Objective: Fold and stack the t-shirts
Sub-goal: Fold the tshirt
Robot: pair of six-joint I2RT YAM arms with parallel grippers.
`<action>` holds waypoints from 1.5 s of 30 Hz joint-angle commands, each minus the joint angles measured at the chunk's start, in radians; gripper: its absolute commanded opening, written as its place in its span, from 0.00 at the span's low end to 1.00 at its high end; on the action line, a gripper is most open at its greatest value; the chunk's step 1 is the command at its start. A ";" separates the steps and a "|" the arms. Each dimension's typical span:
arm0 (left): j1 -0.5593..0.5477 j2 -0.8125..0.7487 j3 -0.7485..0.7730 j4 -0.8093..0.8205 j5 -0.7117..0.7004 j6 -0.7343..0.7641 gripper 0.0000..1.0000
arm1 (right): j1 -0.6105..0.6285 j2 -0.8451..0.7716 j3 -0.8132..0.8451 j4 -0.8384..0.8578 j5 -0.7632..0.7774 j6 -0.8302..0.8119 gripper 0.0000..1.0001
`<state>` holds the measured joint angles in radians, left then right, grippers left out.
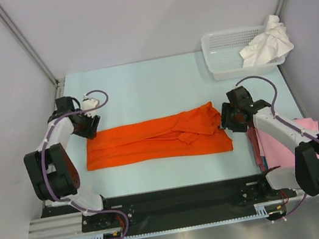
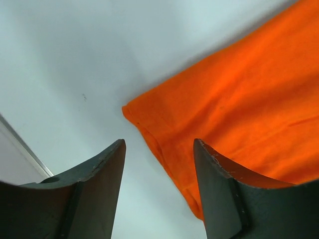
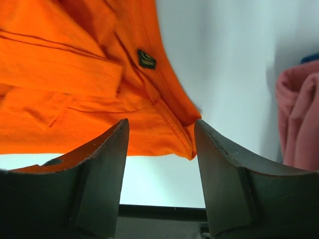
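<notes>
The bright orange t-shirt lies folded lengthwise into a long band across the middle of the table. My left gripper is open just above its far left corner, which lies between my fingers. My right gripper is open at the shirt's right end, whose hem corner sits between my fingers. A white t-shirt hangs crumpled over the basket's right end. Pale pink t-shirts lie in a pile at the right edge, under my right arm; they also show in the right wrist view.
A white plastic lattice basket stands at the back right. The black rail of the arm mounts runs along the near table edge. Enclosure walls stand to the left, right and back.
</notes>
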<state>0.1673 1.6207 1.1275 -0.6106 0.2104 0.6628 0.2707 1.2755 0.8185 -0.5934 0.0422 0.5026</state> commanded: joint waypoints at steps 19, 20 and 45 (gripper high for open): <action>0.092 -0.027 0.074 0.038 0.172 -0.109 0.79 | -0.019 0.105 0.117 0.219 -0.063 -0.087 0.53; 0.092 -0.004 0.078 0.055 0.121 -0.149 0.79 | -0.018 0.142 0.143 0.249 -0.076 -0.087 0.54; 0.011 0.281 0.103 0.072 -0.106 -0.187 0.01 | -0.116 0.541 0.289 0.420 -0.102 -0.053 0.00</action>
<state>0.1745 1.8877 1.2434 -0.5510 0.1722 0.4854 0.1658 1.8084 1.1046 -0.2436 -0.0742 0.4702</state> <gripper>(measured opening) 0.012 0.033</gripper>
